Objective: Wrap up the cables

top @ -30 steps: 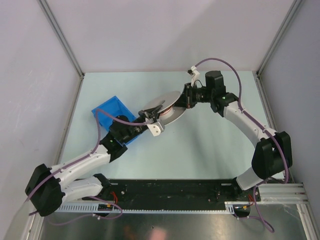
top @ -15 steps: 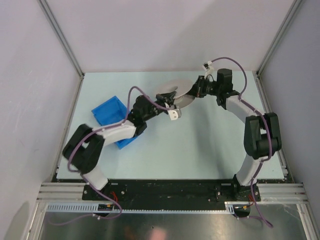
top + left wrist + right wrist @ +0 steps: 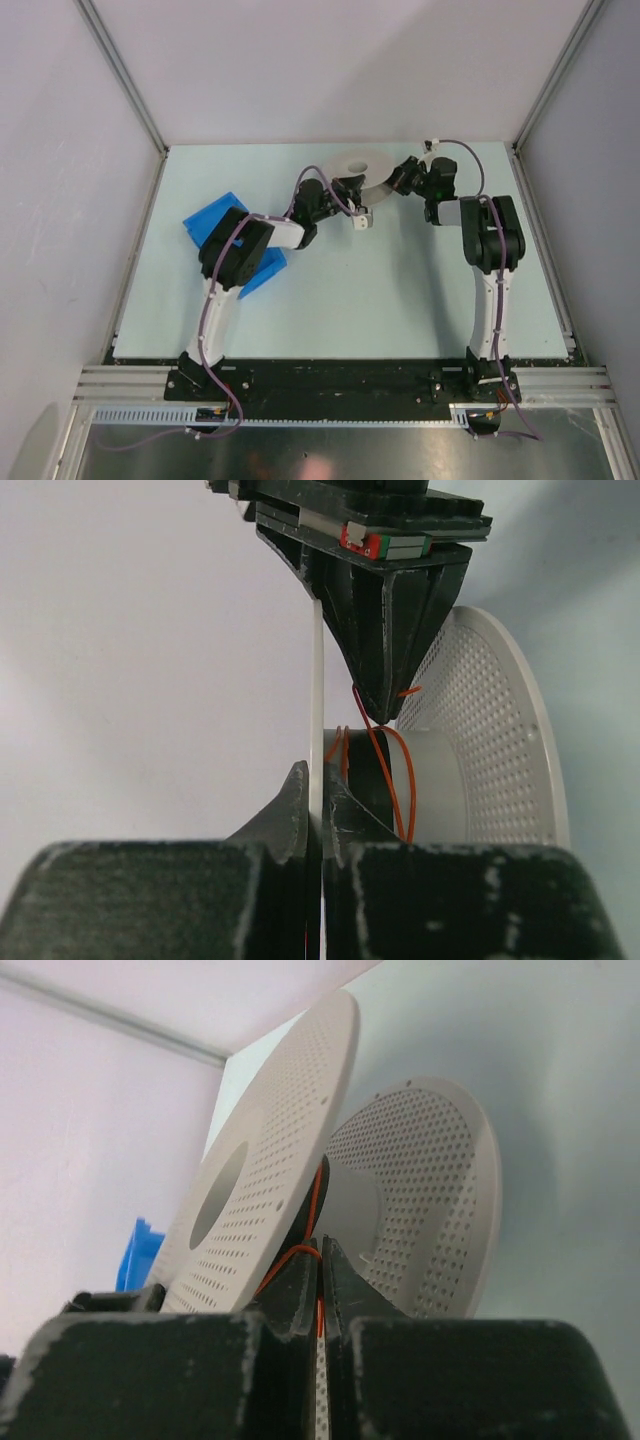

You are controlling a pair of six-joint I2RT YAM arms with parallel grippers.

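The grey-white perforated spool (image 3: 358,163) is held up at the far middle of the table. My left gripper (image 3: 350,197) is shut on the thin edge of one flange (image 3: 317,680), shown edge-on in the left wrist view between my fingers (image 3: 317,780). The thin reddish-orange wire (image 3: 411,784) loops round the hub (image 3: 435,780). My right gripper (image 3: 394,187) reaches in from the right and is shut on the wire (image 3: 316,1196) between the two flanges; its closed tips (image 3: 320,1250) sit by the hub. It also shows side-on in the left wrist view (image 3: 380,715).
A blue bin (image 3: 215,217) lies on the table's left side under the left arm; its corner shows in the right wrist view (image 3: 135,1250). The grey back wall stands right behind the spool. Metal frame posts run along both side edges.
Both arms have stretched out toward the back wall, carrying the spool back and a little right. Each gripper has kept its hold.
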